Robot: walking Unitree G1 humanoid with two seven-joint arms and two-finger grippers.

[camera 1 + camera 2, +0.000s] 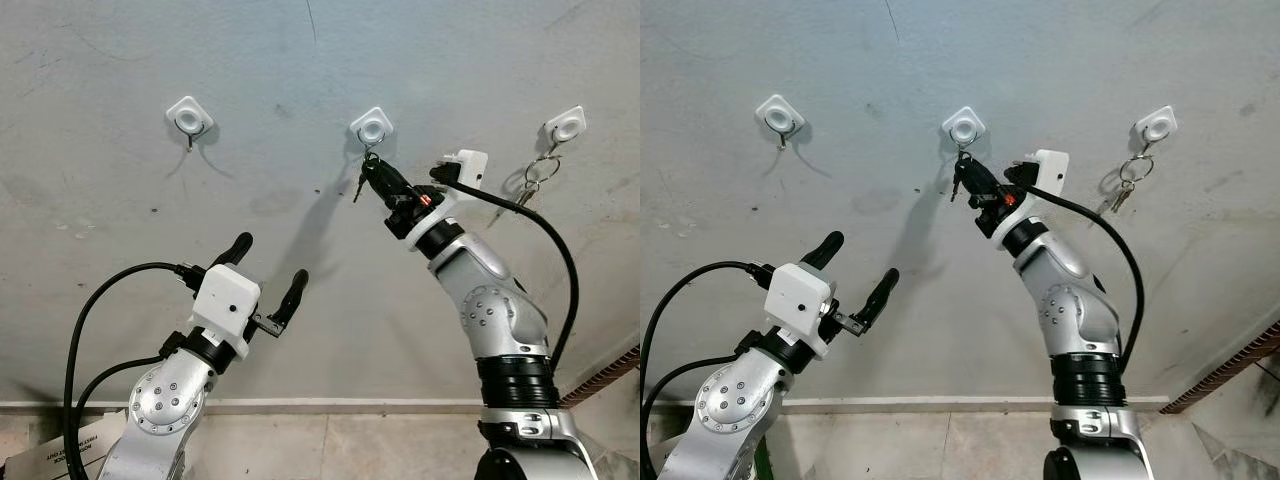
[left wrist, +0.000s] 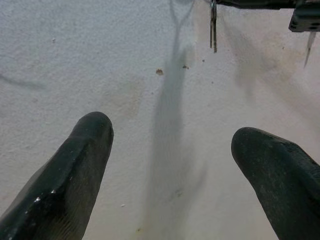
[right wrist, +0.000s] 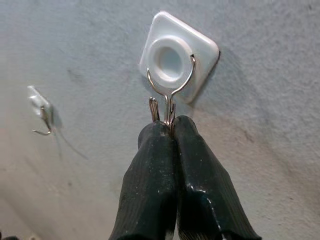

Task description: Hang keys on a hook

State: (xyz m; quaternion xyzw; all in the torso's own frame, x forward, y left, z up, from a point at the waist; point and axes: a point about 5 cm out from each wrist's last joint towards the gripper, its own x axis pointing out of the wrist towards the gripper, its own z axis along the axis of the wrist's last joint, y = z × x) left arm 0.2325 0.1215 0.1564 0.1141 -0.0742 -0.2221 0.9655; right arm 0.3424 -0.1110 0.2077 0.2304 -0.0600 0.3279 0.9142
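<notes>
- Right end effector (image 3: 169,131) pinches the key ring (image 3: 171,95) at the middle wall hook (image 1: 371,127) (key dangling beside its fingers).
- Left end effector (image 1: 270,270) hangs lower, fingers spread.

Grey wall (image 1: 300,300) carries three white hooks (image 1: 189,116); rightmost apparently holds keys (image 1: 532,182).

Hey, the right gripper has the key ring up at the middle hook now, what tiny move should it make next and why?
Probably keep the right gripper shut and move the key ring up onto the hook. In the right wrist view its fingers are pinched shut on the key ring, whose wire loop sits against the middle hook, and a key dangles below. Whether the loop is fully seated is unclear, so ease it up slowly. The left gripper waits open, lower down.
</notes>
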